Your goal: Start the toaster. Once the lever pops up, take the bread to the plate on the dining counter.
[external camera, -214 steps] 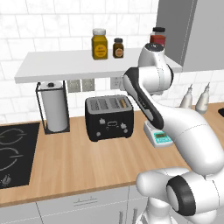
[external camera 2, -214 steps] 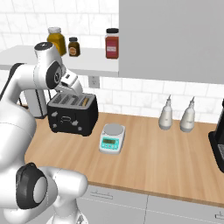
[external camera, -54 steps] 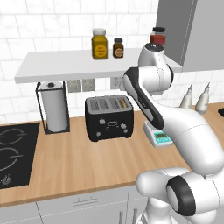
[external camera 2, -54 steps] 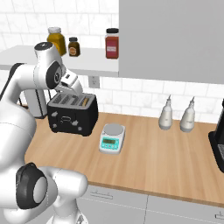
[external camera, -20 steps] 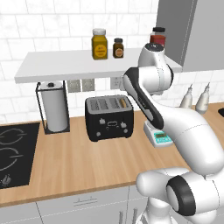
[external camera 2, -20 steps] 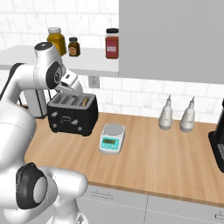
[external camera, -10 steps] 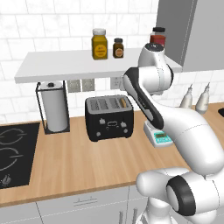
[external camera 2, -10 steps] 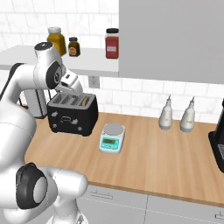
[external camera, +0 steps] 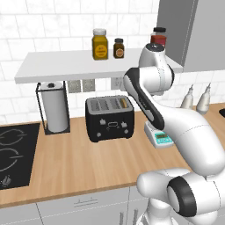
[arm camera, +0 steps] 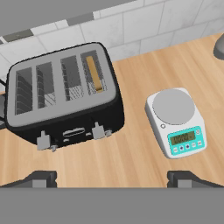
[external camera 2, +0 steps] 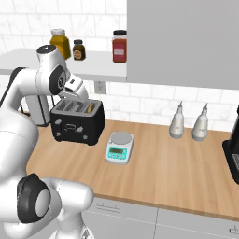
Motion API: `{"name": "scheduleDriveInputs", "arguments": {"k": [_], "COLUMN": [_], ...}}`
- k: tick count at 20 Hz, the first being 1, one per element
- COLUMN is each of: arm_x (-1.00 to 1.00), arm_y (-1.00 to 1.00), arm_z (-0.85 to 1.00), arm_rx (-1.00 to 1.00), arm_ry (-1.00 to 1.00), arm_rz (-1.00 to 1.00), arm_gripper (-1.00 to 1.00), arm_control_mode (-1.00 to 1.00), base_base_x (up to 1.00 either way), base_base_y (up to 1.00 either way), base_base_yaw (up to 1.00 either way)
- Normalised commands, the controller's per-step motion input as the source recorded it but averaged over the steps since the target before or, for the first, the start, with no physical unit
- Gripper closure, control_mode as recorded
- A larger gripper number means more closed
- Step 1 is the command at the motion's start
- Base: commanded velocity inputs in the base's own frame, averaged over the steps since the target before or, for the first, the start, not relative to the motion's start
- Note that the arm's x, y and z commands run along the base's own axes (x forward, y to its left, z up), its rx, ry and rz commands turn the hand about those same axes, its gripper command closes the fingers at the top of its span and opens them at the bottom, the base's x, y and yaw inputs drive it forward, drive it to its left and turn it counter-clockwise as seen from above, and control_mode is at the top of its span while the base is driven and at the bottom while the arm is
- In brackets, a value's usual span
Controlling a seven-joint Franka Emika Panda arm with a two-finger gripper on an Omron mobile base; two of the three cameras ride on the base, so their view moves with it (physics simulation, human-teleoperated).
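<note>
Toaster (arm camera: 65,98) with bread (arm camera: 94,73) sits beside scale (arm camera: 177,122); spread gripper (arm camera: 111,179) hovers above.

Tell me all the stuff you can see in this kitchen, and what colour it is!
toaster: one, black with a silvery slotted top, on the wood worktop by the wall
bread: one brown slice, standing in the toaster's slot nearest the scale
kitchen scale: one, white and teal, on the worktop beside the toaster
paper-towel roll: one, white in a black holder, on the toaster's other side
hob: one, black, set in the worktop
jars: three on the white shelf, amber, small dark brown, red
bottles: two, pale grey, by the wall
worktop: one, light wood
gripper: one, dark fingertips, open, above the toaster's front
</note>
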Motion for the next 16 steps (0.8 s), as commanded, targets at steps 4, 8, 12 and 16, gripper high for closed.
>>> {"name": "scheduleDriveInputs", "arguments": {"k": [4,8,12,16], "arm_x": [0.00,0.00,0.00,0.00], "arm_y": [0.00,0.00,0.00,0.00], "arm_z": [0.00,0.00,0.00,0.00], "arm_rx": [0.00,0.00,0.00,0.00], "arm_ry": [0.00,0.00,0.00,0.00], "arm_rz": [0.00,0.00,0.00,0.00], "arm_gripper": [-1.00,-1.00,-1.00,-1.00], "arm_control_mode": [-1.00,-1.00,-1.00,-1.00], "base_base_x": [0.00,0.00,0.00,0.00], "base_base_y": [0.00,0.00,0.00,0.00], "base_base_yaw": [0.00,0.00,0.00,0.00]}}
